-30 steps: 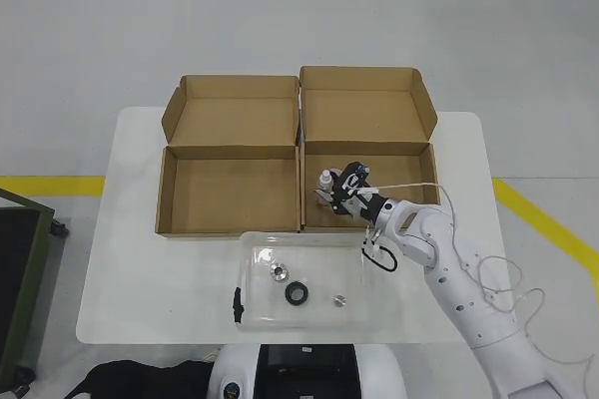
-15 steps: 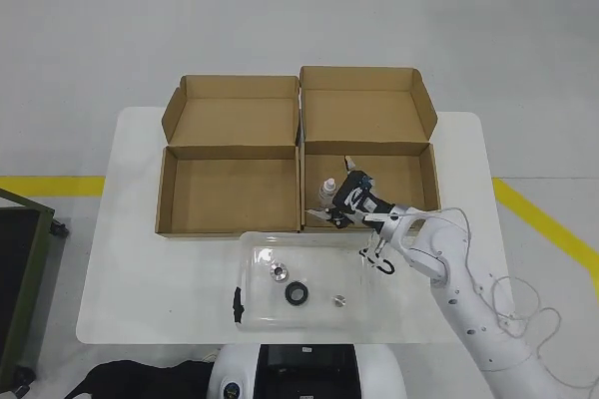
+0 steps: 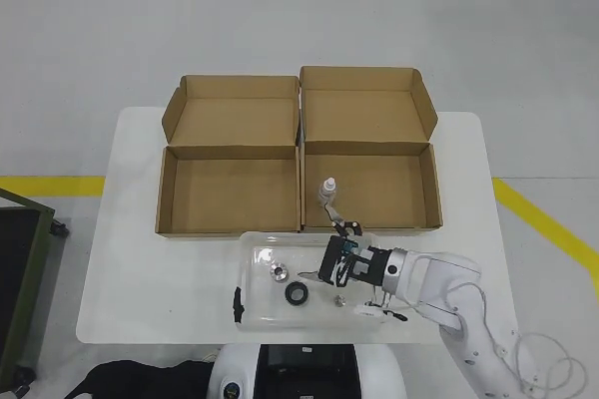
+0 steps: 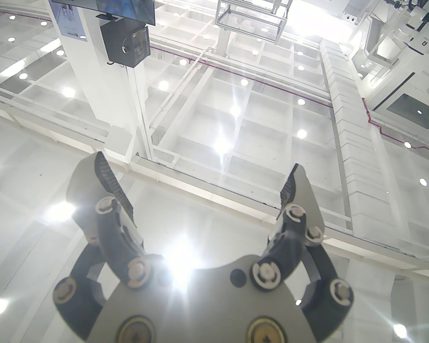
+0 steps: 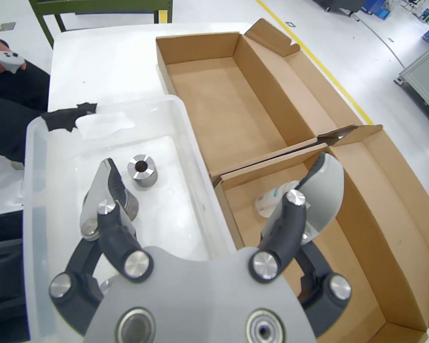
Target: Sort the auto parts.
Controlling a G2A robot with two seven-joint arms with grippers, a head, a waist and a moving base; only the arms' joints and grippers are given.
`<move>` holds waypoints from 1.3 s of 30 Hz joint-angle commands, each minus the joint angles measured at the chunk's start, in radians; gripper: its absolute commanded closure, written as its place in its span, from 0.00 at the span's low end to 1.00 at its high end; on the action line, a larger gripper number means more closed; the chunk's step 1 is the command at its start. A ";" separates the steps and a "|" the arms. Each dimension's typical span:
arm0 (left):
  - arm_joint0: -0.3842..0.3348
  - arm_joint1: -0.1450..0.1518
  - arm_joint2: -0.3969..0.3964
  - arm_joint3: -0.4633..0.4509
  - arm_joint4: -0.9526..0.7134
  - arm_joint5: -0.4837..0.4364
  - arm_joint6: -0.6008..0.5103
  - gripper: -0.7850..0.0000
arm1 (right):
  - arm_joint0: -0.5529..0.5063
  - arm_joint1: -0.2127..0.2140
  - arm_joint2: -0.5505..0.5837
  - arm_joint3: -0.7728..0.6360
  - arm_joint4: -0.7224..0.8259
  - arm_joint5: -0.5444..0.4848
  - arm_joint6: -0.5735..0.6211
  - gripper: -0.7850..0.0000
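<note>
The tub (image 5: 196, 151) is showing clear glossy plastic; the cylinder (image 5: 142, 172) is gleaming smooth metal; the left box (image 3: 230, 195) is showing matt cardboard.

Showing white segmented arm (image 3: 449, 284), thin white cable (image 3: 535, 349) looping behind wrist. Carrying grey metal palm plate on right gripper (image 5: 217, 164), black linkages, round silver screws, pale grey fingers (image 5: 329, 180) with black ribbed pads (image 5: 114, 183). Repeating same build on left gripper (image 4: 197, 164), brass-toned bolts at palm base.
</note>
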 commanded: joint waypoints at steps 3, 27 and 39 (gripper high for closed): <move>0.000 0.000 0.000 0.000 0.000 0.000 0.000 0.00 | -0.056 0.011 0.016 -0.028 -0.023 -0.021 0.047 0.00; 0.000 0.000 0.000 0.000 0.000 0.000 0.000 0.00 | -0.155 0.055 0.076 -0.071 -0.007 -0.111 0.258 0.21; 0.000 0.000 0.000 0.000 0.000 0.000 0.000 0.00 | -0.112 0.067 0.032 -0.068 0.003 -0.174 0.380 0.38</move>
